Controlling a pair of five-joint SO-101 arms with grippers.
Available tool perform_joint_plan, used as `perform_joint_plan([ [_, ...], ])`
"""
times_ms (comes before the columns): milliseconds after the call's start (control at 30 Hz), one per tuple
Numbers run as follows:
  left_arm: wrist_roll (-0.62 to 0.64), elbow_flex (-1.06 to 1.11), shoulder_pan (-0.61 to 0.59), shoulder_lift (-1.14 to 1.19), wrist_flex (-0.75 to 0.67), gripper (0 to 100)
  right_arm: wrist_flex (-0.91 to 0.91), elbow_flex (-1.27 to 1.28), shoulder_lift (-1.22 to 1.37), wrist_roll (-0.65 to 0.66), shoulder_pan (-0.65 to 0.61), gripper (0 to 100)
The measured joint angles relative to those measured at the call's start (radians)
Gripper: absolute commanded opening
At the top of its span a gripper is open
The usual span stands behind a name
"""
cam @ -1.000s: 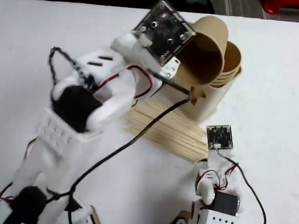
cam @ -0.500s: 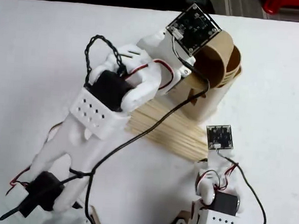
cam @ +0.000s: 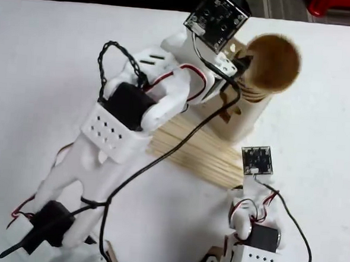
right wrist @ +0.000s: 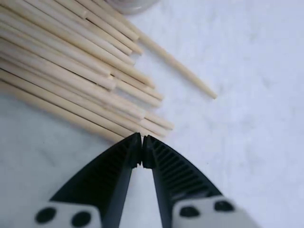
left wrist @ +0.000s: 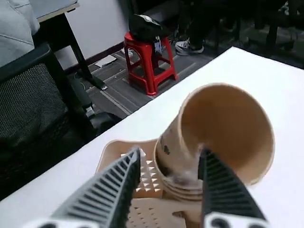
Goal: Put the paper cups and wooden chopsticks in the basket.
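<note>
A tan paper cup lies tilted on a stack of nested cups standing in the beige basket. In the left wrist view the cup has its mouth turned toward the camera. My left gripper hangs over the basket, open. One finger rests at the cup's rim; the other is apart from it. Wooden chopsticks lie in a pile on the table in front of the basket. My right gripper is shut and empty, its tips just short of the chopsticks' ends.
The white table has free room on the left and at the far right. The right arm's base sits at the near edge. One chopstick lies apart from the pile. A red stool and chairs stand beyond the table.
The left arm swung right and farther over the basket with the cup. The cup has tipped onto the nested stack, with its mouth now facing up. The right arm stayed still.
</note>
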Motion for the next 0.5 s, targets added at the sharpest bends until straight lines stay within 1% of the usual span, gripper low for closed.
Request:
perform_joint_plan([
  [500, 0.012, -0.003, -0.015, 0.114, -0.132, 22, 0.000, 0.000, 0.000, 0.000, 0.000, 1.8],
])
